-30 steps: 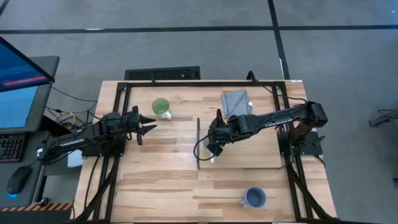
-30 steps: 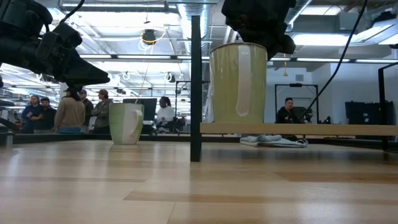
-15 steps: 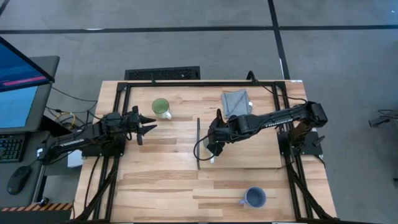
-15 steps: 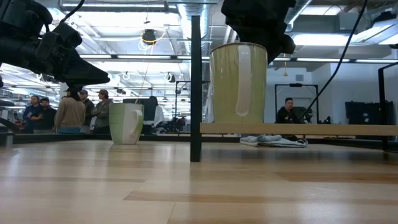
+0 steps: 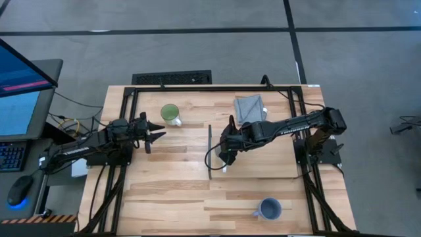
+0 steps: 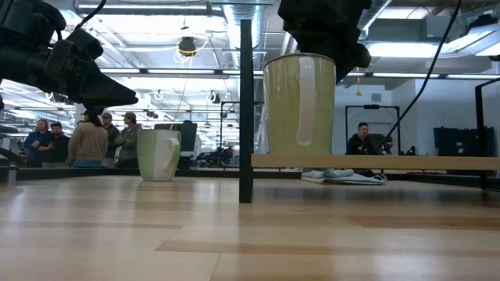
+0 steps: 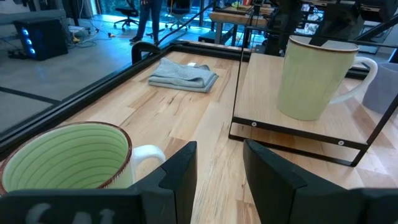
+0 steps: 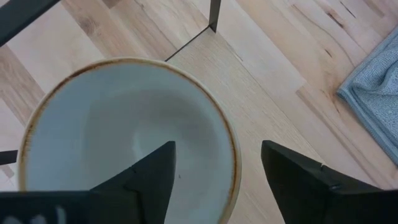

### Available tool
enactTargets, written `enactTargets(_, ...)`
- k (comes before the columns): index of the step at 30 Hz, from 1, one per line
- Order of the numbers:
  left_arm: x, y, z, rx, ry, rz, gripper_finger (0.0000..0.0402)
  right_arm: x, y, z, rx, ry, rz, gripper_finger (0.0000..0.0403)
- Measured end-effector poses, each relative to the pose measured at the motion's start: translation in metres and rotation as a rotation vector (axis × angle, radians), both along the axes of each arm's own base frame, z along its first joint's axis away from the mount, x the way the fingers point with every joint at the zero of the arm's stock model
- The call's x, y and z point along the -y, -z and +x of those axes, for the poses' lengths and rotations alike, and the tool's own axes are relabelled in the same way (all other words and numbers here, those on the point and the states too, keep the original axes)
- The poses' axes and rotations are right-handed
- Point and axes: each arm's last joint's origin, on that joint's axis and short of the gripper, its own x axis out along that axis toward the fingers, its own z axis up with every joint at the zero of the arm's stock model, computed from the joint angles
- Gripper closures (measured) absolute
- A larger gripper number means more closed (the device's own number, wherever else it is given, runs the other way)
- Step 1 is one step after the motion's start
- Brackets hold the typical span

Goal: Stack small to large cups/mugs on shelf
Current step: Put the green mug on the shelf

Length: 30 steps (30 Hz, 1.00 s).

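The cream-white mug (image 6: 300,104) stands upright on its base on the shelf (image 6: 375,161), near the shelf's left edge. My right gripper (image 8: 217,180) hangs open over it, pointing steeply down. One finger is over the mug's hollow and the other outside the rim (image 8: 231,149), both apart from it. In the high view this gripper (image 5: 225,153) hides most of the mug. The white mug with green inside (image 5: 170,113) stands on the table at the far left. My left gripper (image 5: 152,133) waits open just near of it. The blue-grey mug (image 5: 269,209) stands by the near edge.
A folded grey cloth (image 5: 250,107) lies at the shelf's far end. A thin dark upright strip (image 6: 246,101) marks the shelf's left edge. A black frame (image 5: 197,89) runs round the table. Bare wood lies between the shelf and the near edge. People stand in the room beyond.
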Motion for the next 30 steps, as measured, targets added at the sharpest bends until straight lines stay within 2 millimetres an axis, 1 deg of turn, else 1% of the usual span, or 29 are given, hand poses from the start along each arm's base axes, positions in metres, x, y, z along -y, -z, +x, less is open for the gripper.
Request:
enactTargets(11, 0.0, 0.0, 0.0, 0.0, 0.0, -0.001, 0.028, 0.0, -0.002, 0.0, 0.005, 0.005, 0.003, 0.0142)
enactTargets(19, 0.0, 0.0, 0.0, 0.001, -0.001, -0.004, 0.028, -0.001, -0.018, 0.004, 0.044, -0.025, -0.002, 0.0142)
enactTargets(25, 0.0, 0.0, 0.0, 0.001, -0.001, -0.004, 0.028, 0.0, -0.029, 0.001, 0.013, -0.043, -0.024, 0.0142)
enactTargets(30, 0.0, 0.0, 0.0, 0.001, -0.001, -0.005, 0.028, 0.001, -0.039, 0.002, 0.024, -0.055, -0.054, 0.0142)
